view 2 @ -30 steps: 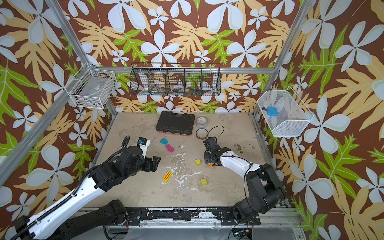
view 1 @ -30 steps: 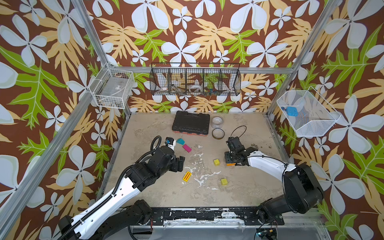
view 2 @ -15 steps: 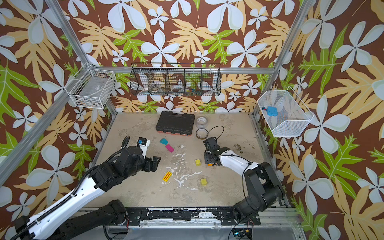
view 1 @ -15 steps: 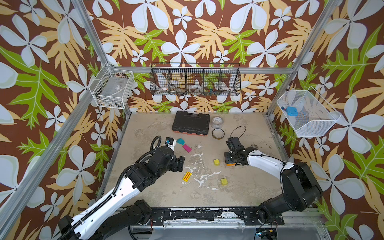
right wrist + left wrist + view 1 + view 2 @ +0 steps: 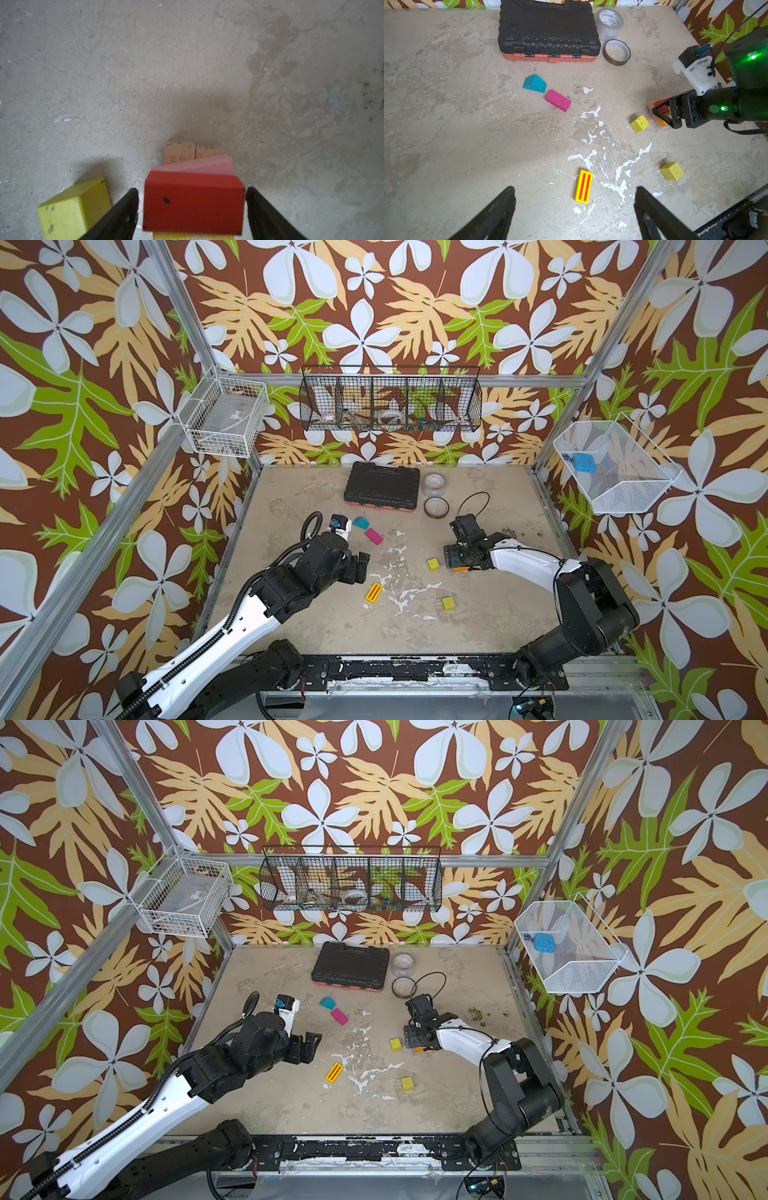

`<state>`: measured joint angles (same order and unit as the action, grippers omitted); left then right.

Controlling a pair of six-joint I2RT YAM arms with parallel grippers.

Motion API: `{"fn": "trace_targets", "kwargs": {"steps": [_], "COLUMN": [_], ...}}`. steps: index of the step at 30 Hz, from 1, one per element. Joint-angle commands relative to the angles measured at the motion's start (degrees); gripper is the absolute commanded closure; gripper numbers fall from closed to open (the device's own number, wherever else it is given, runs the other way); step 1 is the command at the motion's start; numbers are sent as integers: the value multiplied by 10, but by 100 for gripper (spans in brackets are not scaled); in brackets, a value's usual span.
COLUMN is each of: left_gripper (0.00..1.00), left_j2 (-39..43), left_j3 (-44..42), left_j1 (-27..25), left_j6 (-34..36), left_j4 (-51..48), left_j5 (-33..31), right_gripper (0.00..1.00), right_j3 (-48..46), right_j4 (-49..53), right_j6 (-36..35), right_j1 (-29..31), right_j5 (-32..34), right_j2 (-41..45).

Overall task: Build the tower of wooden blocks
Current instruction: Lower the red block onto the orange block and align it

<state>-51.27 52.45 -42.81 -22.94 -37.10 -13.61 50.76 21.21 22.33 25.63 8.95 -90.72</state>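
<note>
The tower stands right of centre, mostly hidden under my right gripper in both top views. In the right wrist view a red block tops it, over a pink block and plain wood bars. My right gripper is open, one finger on each side of the red block with a slim gap. My left gripper is open and empty, just short of a striped yellow brick. A teal wedge, a magenta block and two yellow-green cubes lie loose.
A black tool case and two tape rolls sit at the back of the table. Wire baskets hang on the back and side walls. One cube lies close beside the tower's base.
The right gripper's jaws have spread apart and let go of the red block on the tower. The left arm and the loose blocks have not moved.
</note>
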Motion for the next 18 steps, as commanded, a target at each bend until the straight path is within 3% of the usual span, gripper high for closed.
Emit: {"fn": "trace_targets", "kwargs": {"steps": [1, 8, 18], "left_gripper": [9, 10, 10], "left_j2": [0, -1, 2], "left_j3": [0, 0, 0], "left_j1": [-1, 0, -1], "left_j6": [-4, -4, -4], "left_j4": [6, 6, 6], "left_j5": [-3, -2, -2], "right_gripper": [19, 19, 29], "right_j3": [7, 7, 7], "right_j4": [3, -3, -9], "right_j6": [3, 3, 2], "right_j1": [0, -9, -11], "right_j5": [6, -7, -22], "right_j2": [-6, -15, -16]}}
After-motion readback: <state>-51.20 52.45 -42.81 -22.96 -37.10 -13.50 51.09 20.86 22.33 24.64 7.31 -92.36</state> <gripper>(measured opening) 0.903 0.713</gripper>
